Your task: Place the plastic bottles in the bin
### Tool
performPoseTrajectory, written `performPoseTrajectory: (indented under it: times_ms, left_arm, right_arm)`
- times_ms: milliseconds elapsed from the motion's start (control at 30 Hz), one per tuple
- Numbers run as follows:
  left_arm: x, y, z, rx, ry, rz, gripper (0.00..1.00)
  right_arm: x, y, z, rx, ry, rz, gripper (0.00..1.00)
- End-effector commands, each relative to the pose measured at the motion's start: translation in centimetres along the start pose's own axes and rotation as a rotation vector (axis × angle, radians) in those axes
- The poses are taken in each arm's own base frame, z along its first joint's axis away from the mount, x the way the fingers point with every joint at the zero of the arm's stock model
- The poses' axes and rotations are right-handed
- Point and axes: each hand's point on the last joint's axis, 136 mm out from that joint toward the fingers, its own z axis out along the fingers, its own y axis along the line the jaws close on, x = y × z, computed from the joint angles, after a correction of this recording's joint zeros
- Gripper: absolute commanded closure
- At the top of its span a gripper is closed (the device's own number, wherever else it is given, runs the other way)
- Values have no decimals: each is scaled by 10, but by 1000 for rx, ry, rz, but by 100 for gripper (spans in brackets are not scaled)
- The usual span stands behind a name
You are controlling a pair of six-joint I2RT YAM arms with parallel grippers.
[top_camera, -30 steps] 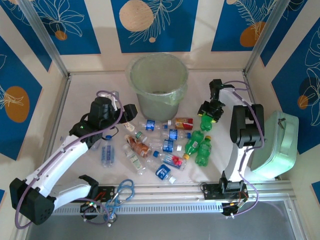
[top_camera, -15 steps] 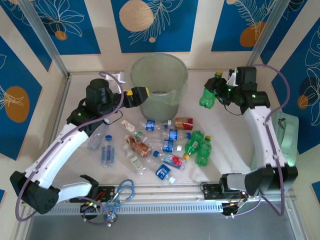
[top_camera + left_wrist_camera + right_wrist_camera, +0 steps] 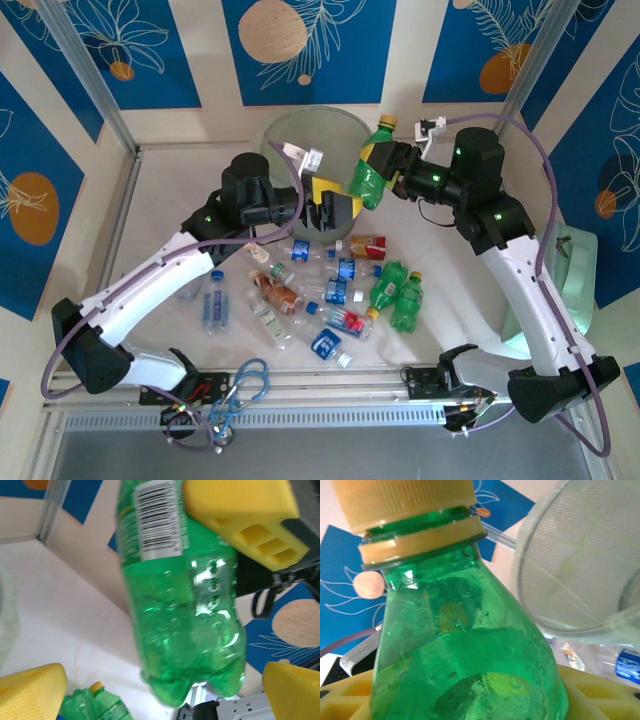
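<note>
A translucent green bottle (image 3: 372,178), yellow-capped, is clamped in the right gripper (image 3: 384,166) at 3 o'clock on the rim of the pale-green bin (image 3: 285,150). The left gripper (image 3: 333,203) is spread wide at 5 o'clock.

I could read no word, brand or number anywhere. The nearest thing to print was a black-and-white barcode (image 3: 157,517) on the label of the green bottle (image 3: 185,620) I held, seen from my left wrist. The digits along its bars were too blurred to make out. From above, the blue labels on the clear bottles (image 3: 337,291) and the label on the red-labelled bottle (image 3: 366,243) were too small to read.
</note>
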Motion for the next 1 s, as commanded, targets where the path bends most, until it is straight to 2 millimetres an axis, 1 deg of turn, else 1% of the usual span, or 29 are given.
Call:
performPoseTrajectory:
  times_ms: [0,100,200,367,467,567,700,967]
  left_arm:
    - [-10,-26,-2,125,-34,27,0]
    - [-10,-27,-4,138,-59,6,0]
    - [-18,-31,-5,178,-112,-49,0]
    - [-35,-39,-4,299,-205,-166,0]
    - [-48,-44,-9,377,-268,-218,2]
    - [-54,-44,-9,403,-285,-235,10]
    - [-50,-41,-4,395,-258,-237,20]
    - [-46,-38,-5,372,-250,-221,36]
  right_arm:
    - [2,22,3,-119,17,31,38]
    - [4,28,8,-179,35,60,37]
    - [2,34,10,-238,35,76,37]
    - [2,43,11,-310,30,85,36]
    - [3,41,11,-319,20,94,36]
    - [3,41,11,-328,18,96,35]
    - [2,42,11,-341,14,104,35]
    - [1,38,13,-335,5,114,35]
